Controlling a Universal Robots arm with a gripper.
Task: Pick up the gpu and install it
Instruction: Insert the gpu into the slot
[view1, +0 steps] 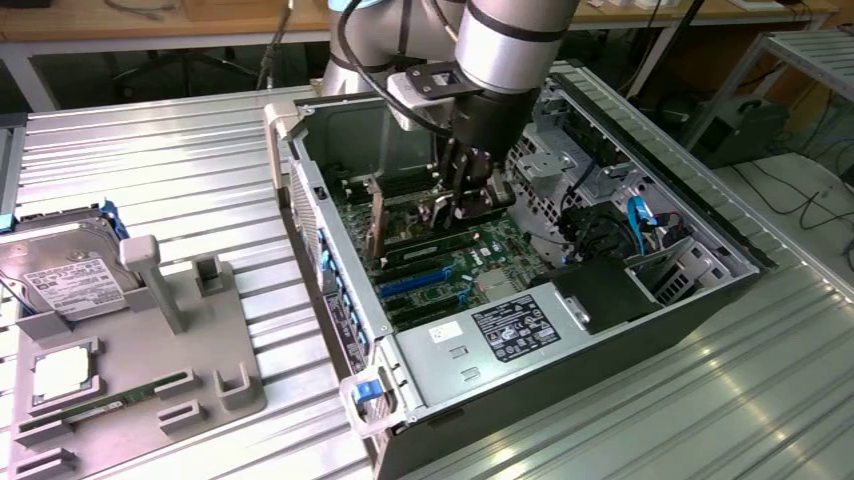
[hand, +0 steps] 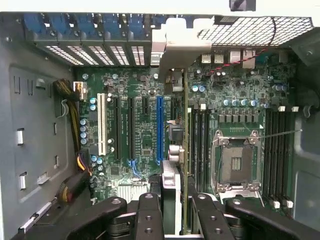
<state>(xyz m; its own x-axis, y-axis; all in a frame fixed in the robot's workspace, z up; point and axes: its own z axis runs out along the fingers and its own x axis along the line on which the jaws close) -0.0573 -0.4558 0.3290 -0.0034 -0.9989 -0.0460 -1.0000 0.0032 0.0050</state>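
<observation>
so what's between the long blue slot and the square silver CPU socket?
In the wrist view: the thin dark gpu card, edge-on in the fingers, and black memory slots.

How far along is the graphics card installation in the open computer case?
Done: the thin dark gpu card with a silver bracket is off the grey holder tray and inside the open metal computer case. In hand: the black gripper clamps it edge-on over the green motherboard, bracket at the rear slots. Left: lower the card into its slot, seat it, then release.
</observation>
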